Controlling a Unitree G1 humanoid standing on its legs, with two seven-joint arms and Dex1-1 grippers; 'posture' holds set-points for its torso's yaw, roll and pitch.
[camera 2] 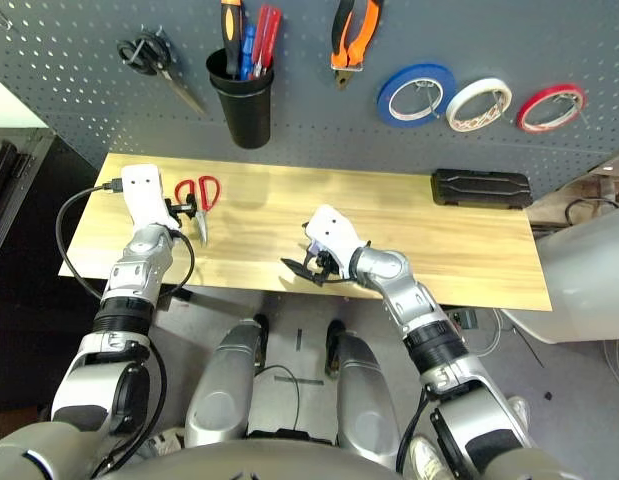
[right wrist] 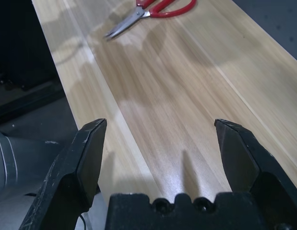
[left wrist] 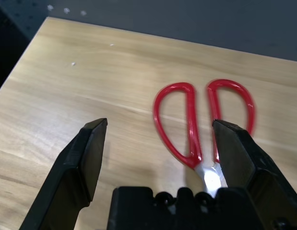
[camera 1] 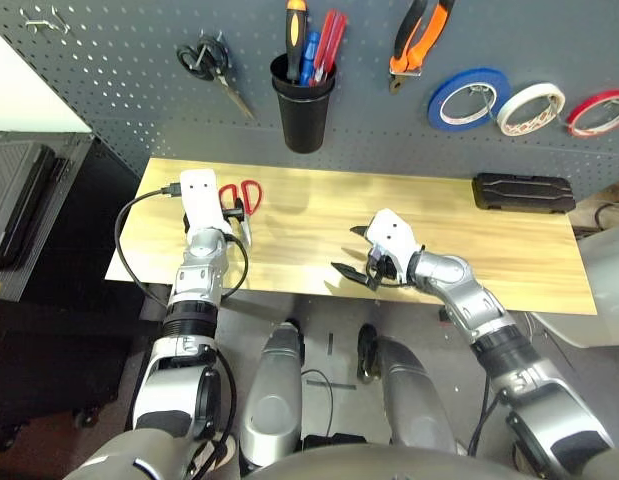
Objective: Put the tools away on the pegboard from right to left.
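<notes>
One red-handled scissors lying on the table, apparently beside the left gripper; both grippers, right gripper included, gaping wide, empty; pegboard holding three tape rolls, one pliers.

Table: pale wood grain, smooth, soft sheen. Scissors: glossy red plastic handles, bright polished metal blades. Left gripper fingers: matt black plastic, finely textured. Pegboard: matt dark grey, perforated, probably painted metal. Cup: black plastic, slight sheen. Forearms: brushed silver metal.
</notes>
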